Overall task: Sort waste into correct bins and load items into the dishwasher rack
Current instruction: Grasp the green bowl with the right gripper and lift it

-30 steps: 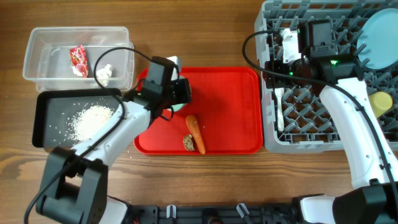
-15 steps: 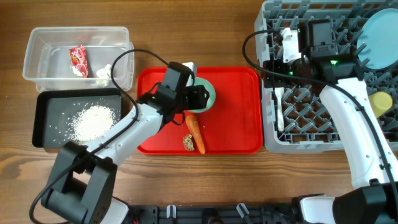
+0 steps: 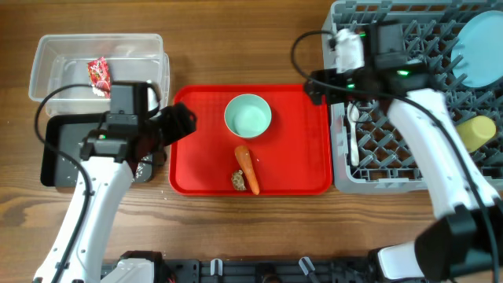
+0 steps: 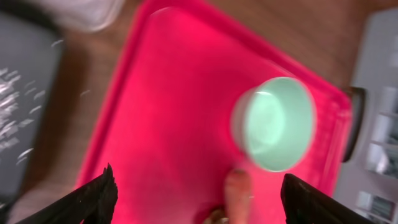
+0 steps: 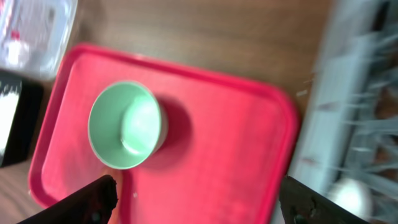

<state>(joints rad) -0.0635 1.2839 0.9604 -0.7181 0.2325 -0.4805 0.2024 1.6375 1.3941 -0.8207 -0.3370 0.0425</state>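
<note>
On the red tray (image 3: pixel 302 161): mint green bowl (image 3: pixel 247 115) upright, looks empty. The orange carrot (image 3: pixel 247 168) lies just below it, with the small brown lump (image 3: pixel 237 180) right at the carrot's lower end.
In the clear tub (image 3: pixel 47 55): red-and-white wrapper (image 3: pixel 99 76). The tub's near right corner is hidden under your left arm (image 3: pixel 94 196).
In the black tray (image 3: pixel 49 153): mostly covered by that arm. The rice grains (image 4: pixel 17 118) show only as pale streaks in the left wrist view.
In the rack (image 3: pixel 393 169): pale blue plate (image 3: pixel 481 43) at the far right corner, yellow cup (image 3: pixel 474 131) at the right edge, white spoon (image 3: pixel 354 137) along the left side.
Left claw (image 4: pixel 198 177): fingers spread wide, nothing between them. It sits over the red tray's left side.
Right claw (image 5: pixel 199 182): spread wide, empty. It sits over the tray between rack and bowl.
Done, as you can judge: wrapper and rice binned; plate, cup and spoon loaded.
Left for you: carrot and lump into a bin; mint green bowl into the rack.
Progress estimate: well past halfway.
Writing: none legible. The wrapper's print is too small and blurred to read, and no brand marks show on the bins, rack or tray.
</note>
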